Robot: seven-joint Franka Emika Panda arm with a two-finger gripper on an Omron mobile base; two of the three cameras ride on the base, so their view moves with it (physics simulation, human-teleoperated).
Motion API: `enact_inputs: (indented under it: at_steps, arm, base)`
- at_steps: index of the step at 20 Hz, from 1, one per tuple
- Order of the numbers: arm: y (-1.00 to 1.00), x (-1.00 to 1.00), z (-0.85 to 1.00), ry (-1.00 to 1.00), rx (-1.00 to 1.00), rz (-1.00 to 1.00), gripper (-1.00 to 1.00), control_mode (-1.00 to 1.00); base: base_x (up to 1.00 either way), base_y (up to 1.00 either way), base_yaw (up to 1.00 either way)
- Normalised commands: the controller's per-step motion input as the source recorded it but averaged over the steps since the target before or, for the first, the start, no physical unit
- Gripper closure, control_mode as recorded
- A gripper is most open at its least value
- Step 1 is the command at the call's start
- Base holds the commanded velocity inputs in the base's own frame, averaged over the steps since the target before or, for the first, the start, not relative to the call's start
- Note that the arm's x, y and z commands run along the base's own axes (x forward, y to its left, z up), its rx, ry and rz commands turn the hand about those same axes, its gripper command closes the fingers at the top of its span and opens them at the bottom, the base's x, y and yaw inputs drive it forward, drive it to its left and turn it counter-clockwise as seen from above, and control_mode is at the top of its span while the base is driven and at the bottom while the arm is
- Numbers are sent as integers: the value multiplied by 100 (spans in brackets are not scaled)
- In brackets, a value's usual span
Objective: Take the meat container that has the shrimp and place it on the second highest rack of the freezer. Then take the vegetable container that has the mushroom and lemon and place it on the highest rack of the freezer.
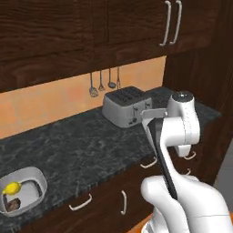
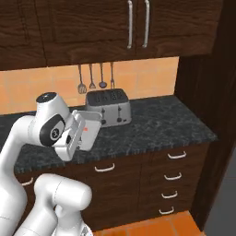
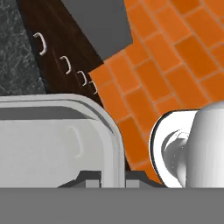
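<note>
Your end effector [image 3: 107,180] is clamped on the rim of the meat container [image 2: 90,130], carried tilted above the bench [image 2: 161,122], presumably for the freezer's second-highest rack, while the vegetable container [image 1: 38,176] with lemon [image 1: 12,187] and mushroom [image 1: 13,204] waits far left.

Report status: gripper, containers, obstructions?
Gripper shut on meat container, lifted off counter. Vegetable container with lemon and mushroom waits on counter.

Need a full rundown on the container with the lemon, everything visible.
The container is a light-grey tray with rounded corners and a raised rim, plastic-looking, open on top. It sits flat near the front edge of the dark speckled counter, left of the arm. Inside lie the yellow lemon and the dark-brown mushroom, close together. Nothing else touches it.
</note>
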Motion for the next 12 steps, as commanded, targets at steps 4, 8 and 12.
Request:
enact_inputs:
  at_steps: [4,8,12]
  arm:
    - [0,0,0,0,0,0,100,100]
    - [0,0,0,0,0,0,100,100]
    - [0,0,0,0,0,0,100,100]
  base:
    - [-30,0,-98]
    - [-26,0,-90]
    - [-15,0,-79]
